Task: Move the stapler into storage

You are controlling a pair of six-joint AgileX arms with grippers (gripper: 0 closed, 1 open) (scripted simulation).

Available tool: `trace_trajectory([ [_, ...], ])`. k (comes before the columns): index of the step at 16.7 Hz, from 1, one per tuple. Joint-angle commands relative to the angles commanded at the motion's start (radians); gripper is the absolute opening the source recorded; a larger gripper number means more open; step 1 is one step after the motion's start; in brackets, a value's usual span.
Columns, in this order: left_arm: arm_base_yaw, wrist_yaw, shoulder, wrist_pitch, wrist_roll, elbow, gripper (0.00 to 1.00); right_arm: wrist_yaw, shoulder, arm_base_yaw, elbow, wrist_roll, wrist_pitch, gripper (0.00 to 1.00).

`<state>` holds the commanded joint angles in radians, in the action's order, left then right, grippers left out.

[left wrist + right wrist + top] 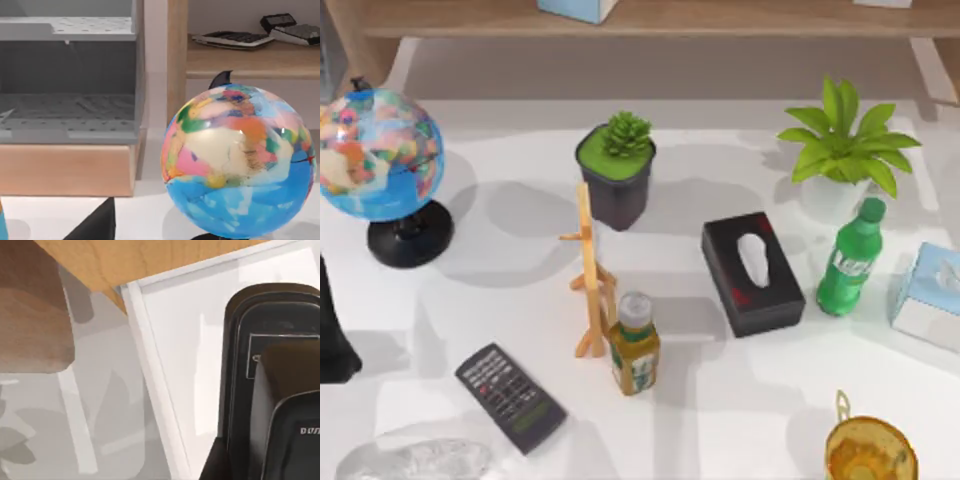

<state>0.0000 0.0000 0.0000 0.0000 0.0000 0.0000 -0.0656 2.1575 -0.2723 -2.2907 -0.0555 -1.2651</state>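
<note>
The stapler point(265, 310) is right up close in the right wrist view. It is black with a round end and a thin grey edge. It is above the white surface point(190, 340), near a wooden shelf point(150, 260). I cannot tell if the right pincer is apart, together, or clamped on it.

The left arm point(332, 335) is at the left edge of the surface, near the globe point(380, 155). I cannot tell how its pincer is either. Past the globe, the left wrist view shows a grey storage box point(70, 80).

In the middle of the surface are a remote point(510, 397), a wooden stand point(590, 275) and a yellow bottle point(634, 345) just beside it. A black tissue box point(752, 272) lies near a green bottle point(850, 258).
</note>
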Motion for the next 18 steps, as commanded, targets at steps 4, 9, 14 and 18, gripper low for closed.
trace_trajectory([
  [4, 0.0, 0.0, 0.0, 0.0, 0.0, 0.0, 1.0, -0.004, 0.215, -0.105, -0.042, 0.267, -0.032, 0.0],
  [9, 0.0, 0.0, 0.0, 0.0, 0.0, 0.0, 1.0, 0.002, 0.371, -0.134, -0.047, 0.43, -0.07, 0.0],
  [14, 0.0, 0.0, 0.0, 0.0, 0.0, 0.0, 1.0, 0.003, 0.375, -0.135, -0.046, 0.434, -0.072, 0.0],
  [18, 0.0, 0.0, 0.0, 0.0, 0.0, 0.0, 1.0, -0.01, 0.342, -0.123, -0.062, 0.409, -0.057, 0.0],
])
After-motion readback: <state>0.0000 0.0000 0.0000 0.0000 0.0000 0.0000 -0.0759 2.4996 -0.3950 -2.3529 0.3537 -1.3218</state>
